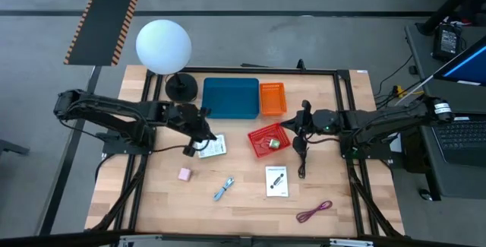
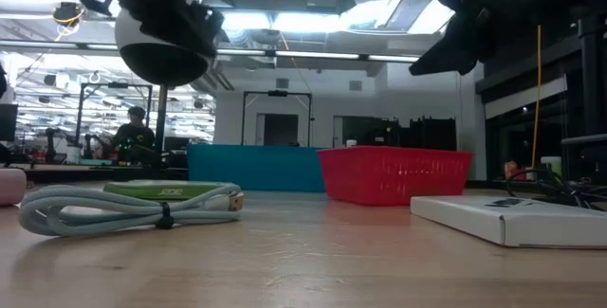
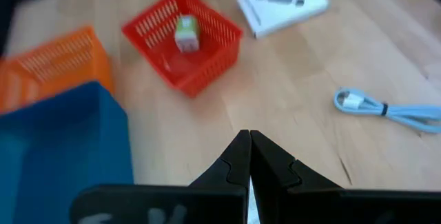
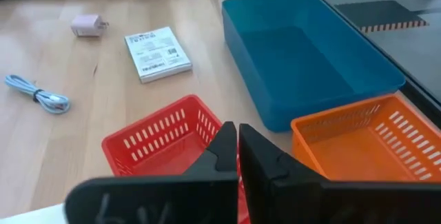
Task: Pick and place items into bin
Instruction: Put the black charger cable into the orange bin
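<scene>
My left gripper [image 1: 199, 130] is shut and empty, above the table beside a white printed card [image 1: 212, 146]; its tips [image 3: 248, 148] point toward the red basket [image 3: 182, 38]. My right gripper [image 1: 298, 123] is also shut and empty, raised at the right edge of the red basket [image 1: 266, 140], with its tips [image 4: 236, 138] over that basket. A small green piece [image 3: 186, 32] lies in the basket. Flat on the table lie the pink cube [image 1: 184, 174], the blue-silver cable [image 1: 223, 188], a second white card [image 1: 277, 181], a maroon cable [image 1: 314, 212] and a black cable [image 1: 301, 159].
A blue bin [image 1: 231, 97] and an orange basket [image 1: 272, 99] stand at the far side, between the arms. The white globe lamp [image 1: 163, 45] on its black base [image 1: 181, 87] stands at the far left. Bare wood lies along the near edge, left of the pink cube.
</scene>
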Tool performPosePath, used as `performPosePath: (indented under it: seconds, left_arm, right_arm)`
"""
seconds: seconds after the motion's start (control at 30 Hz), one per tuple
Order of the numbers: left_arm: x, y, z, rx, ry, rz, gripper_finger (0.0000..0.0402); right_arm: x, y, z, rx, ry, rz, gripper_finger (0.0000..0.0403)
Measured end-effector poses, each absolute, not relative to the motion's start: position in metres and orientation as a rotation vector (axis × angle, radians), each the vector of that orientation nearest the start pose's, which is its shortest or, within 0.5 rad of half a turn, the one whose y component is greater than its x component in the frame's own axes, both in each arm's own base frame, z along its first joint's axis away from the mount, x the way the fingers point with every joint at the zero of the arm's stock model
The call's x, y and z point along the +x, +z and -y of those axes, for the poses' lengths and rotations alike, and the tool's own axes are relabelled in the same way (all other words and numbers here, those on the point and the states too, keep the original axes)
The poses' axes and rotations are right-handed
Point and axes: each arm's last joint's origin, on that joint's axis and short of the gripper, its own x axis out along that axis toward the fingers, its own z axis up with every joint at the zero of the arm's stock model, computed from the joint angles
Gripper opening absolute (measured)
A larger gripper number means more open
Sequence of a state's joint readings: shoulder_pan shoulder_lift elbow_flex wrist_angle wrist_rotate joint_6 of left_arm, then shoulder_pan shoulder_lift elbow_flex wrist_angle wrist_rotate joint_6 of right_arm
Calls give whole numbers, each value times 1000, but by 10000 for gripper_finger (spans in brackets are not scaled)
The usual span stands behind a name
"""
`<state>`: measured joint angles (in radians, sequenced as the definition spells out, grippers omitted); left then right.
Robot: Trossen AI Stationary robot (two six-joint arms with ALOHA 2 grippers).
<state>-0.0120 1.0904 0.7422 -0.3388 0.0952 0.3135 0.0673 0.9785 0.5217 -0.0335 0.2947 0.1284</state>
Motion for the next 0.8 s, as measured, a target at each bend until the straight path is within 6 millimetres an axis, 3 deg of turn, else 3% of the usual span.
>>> performPosePath:
  seconds: [0.17,0.4,0.53,0.8]
  left_arm:
    - [217,256,-1,274,-209,-614,1]
    - [203,224,-12,172,-125,-555,1]
    - [195,220,-13,78,-28,-578,2]
    - [195,219,-6,60,-66,-593,3]
  right_arm:
    - [203,223,-5,33,-253,-476,0]
    - [202,221,-5,27,-253,-493,0]
    - [202,222,-5,26,-253,-489,0]
    - [203,223,-4,47,-260,-468,0]
